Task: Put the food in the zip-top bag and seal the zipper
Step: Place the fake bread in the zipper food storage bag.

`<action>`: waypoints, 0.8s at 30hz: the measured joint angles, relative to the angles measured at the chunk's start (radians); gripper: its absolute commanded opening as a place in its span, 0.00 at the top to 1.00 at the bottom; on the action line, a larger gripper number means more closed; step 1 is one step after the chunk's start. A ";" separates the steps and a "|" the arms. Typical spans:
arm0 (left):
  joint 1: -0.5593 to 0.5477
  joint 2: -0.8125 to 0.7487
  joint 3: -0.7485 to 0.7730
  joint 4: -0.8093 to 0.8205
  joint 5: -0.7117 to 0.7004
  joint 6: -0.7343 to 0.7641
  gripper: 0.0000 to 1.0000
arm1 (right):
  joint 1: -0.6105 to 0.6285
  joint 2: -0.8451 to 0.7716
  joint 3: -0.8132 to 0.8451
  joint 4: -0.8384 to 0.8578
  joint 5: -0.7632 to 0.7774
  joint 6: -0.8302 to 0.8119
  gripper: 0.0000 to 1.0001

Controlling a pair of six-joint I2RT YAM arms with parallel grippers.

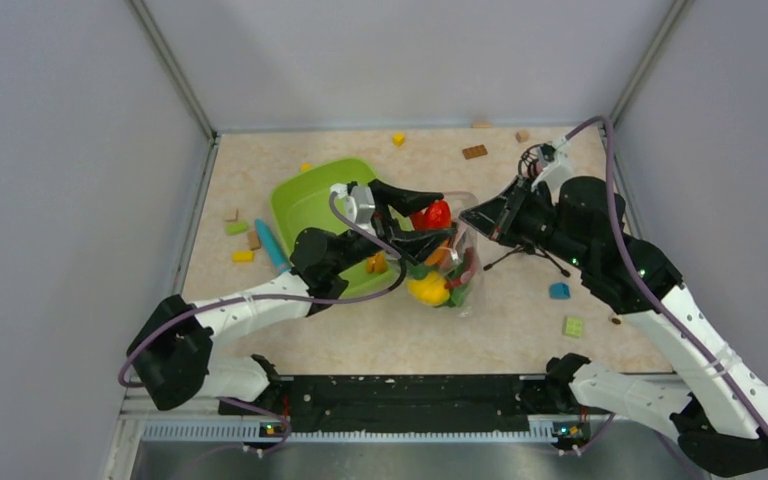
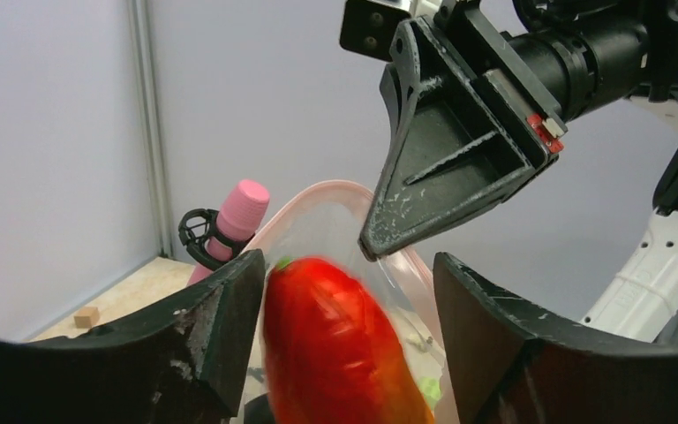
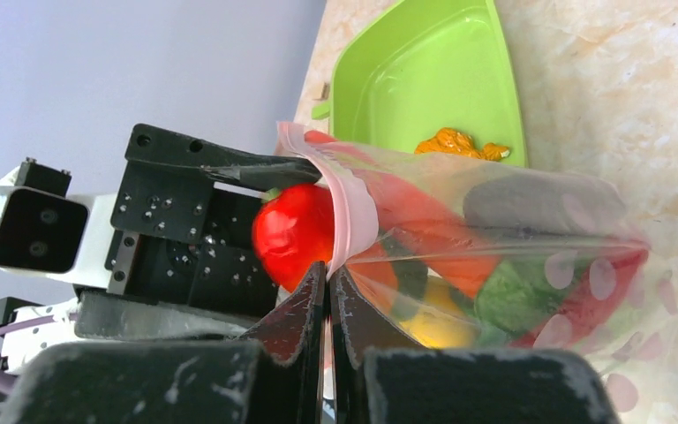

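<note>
At the mouth of the clear bag (image 3: 530, 203), a glossy red vegetable (image 3: 291, 231).

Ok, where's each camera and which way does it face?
Top external: above, behind the bases, looking down at the table; both arms show.
Left wrist: on the left arm, facing the zip-top bag's mouth; left pincer flanks red toy food.
Right wrist: on the right arm, facing the green tray; right pincer shut on the zipper.
Shared: both wrists see the red toy food.
</note>
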 measured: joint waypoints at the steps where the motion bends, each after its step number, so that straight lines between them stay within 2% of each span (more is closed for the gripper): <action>1: -0.006 0.000 0.000 -0.003 0.000 0.003 0.04 | 0.000 -0.002 0.000 0.001 0.000 0.000 1.00; 8: -0.020 -0.068 -0.005 -0.092 -0.012 0.003 0.03 | 0.000 -0.019 -0.012 0.011 0.025 0.007 1.00; 18: -0.023 -0.208 0.006 -0.315 -0.045 -0.010 0.02 | 0.000 -0.061 -0.040 0.010 0.078 0.005 1.00; 22: -0.023 -0.257 0.010 -0.436 -0.146 -0.010 0.02 | 0.000 -0.069 -0.048 0.013 0.092 -0.006 1.00; 24: -0.023 -0.282 0.038 -0.553 -0.272 -0.010 0.02 | 0.000 -0.076 -0.063 0.014 0.095 -0.017 1.00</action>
